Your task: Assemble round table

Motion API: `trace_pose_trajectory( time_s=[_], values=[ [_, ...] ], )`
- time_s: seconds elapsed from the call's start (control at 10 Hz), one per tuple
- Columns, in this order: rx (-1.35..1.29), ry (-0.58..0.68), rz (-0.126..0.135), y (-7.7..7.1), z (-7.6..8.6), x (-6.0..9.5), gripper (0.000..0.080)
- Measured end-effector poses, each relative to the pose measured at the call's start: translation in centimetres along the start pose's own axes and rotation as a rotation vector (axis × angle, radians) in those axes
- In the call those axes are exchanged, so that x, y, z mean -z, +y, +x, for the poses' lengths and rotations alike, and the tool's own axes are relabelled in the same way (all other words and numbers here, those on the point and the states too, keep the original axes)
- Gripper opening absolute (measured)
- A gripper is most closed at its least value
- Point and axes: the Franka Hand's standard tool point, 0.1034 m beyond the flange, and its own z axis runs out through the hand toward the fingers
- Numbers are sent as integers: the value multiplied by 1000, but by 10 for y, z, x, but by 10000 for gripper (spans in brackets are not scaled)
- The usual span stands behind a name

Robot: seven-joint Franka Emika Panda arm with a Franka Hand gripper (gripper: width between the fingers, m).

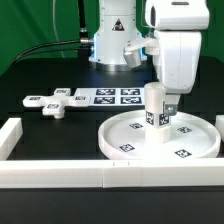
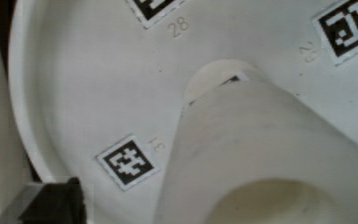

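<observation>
The exterior view is bright and evenly lit from above, so the white arm [image 1: 178, 50] and disc [image 1: 125, 132] glare close to blown-out, while the black desk [image 1: 50, 205] swallows all detail. The cylinder [image 1: 156, 108] throws only a faint, soft shadow on the disc. The picture is small and slightly soft. The wrist view is dimmer and greyer: the cylinder, very near the lens, is blurred out of focus, the disc's tags [image 2: 130, 160] are sharper yet grainy, and shade darkens one corner
</observation>
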Motion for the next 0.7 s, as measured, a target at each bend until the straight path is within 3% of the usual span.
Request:
trace_pose_trajectory(
  time_s=[0.6,0.7],
  values=[
    [-11,-2,3,0,-6,-1,649],
    [-11,-2,4,0,-6,-1,522]
  ],
)
